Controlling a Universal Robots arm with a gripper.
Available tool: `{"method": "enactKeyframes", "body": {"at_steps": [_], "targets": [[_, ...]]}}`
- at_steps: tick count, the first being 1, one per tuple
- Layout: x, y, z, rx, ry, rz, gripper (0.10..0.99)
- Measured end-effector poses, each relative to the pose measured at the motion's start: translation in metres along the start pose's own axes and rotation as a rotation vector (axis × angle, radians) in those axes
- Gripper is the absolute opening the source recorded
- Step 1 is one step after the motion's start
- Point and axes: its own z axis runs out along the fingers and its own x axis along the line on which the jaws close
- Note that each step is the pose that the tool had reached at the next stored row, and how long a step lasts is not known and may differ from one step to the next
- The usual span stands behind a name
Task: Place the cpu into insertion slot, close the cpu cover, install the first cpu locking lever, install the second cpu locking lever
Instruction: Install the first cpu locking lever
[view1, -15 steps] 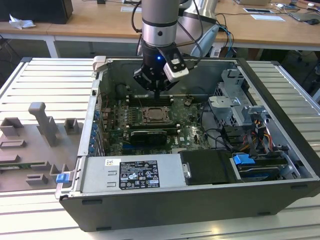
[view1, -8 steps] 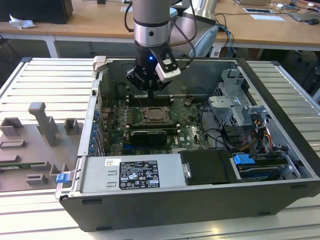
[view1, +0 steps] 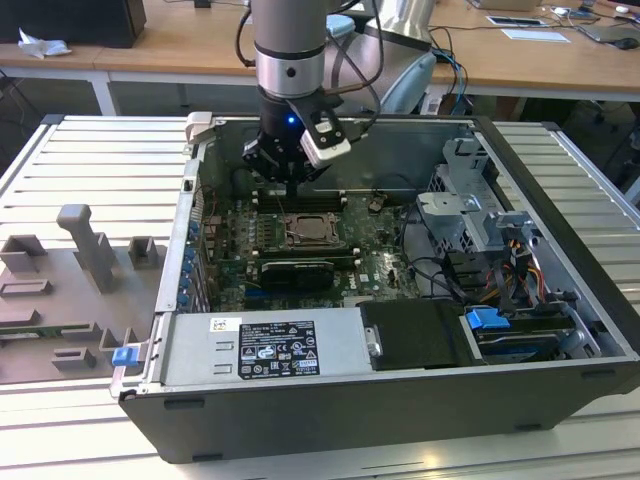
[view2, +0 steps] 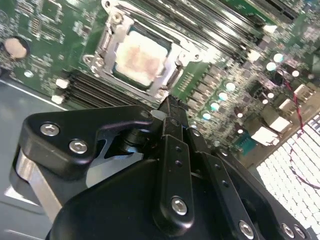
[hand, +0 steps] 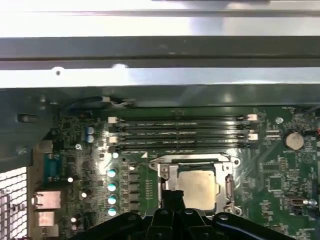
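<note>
pincer (view1: 291, 186) hangs inside the open case (view1: 300, 420), low over the green board, tip just beside the slot (view1: 288, 238) on the side of the memory slots (hand: 180, 132). in both wrist views its tip (view2: 170, 104) (hand: 173, 196) looks pinched narrow with nothing in it. can't tell if it touches the slot rim.

cpu (view2: 141, 57) (hand: 200, 189) sits flat in the slot, silver-beige face up. cover (view2: 106, 45) (hand: 229, 187) lies down flat, framing the cpu edges. can't tell if the levers are latched.

black card (view1: 298, 270) sits on the board just beside the slot, on the side away from the pincer. case rests on the ribbed metal surface (view1: 100, 160).
</note>
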Motion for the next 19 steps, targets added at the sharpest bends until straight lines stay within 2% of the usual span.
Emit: {"method": "enactKeyframes", "body": {"at_steps": [2, 8, 15, 19], "targets": [[0.0086, -0.0001, -0.0002, -0.001, 0.0001, 0.000, 0.106], [0.0127, -0.0002, -0.0003, -0.002, 0.0000, 0.000, 0.106], [0.0295, -0.0004, -0.0003, -0.002, -0.0001, 0.000, 0.106], [0.0304, 0.0064, 0.0005, -0.002, 0.0001, -0.001, 0.106]]}}
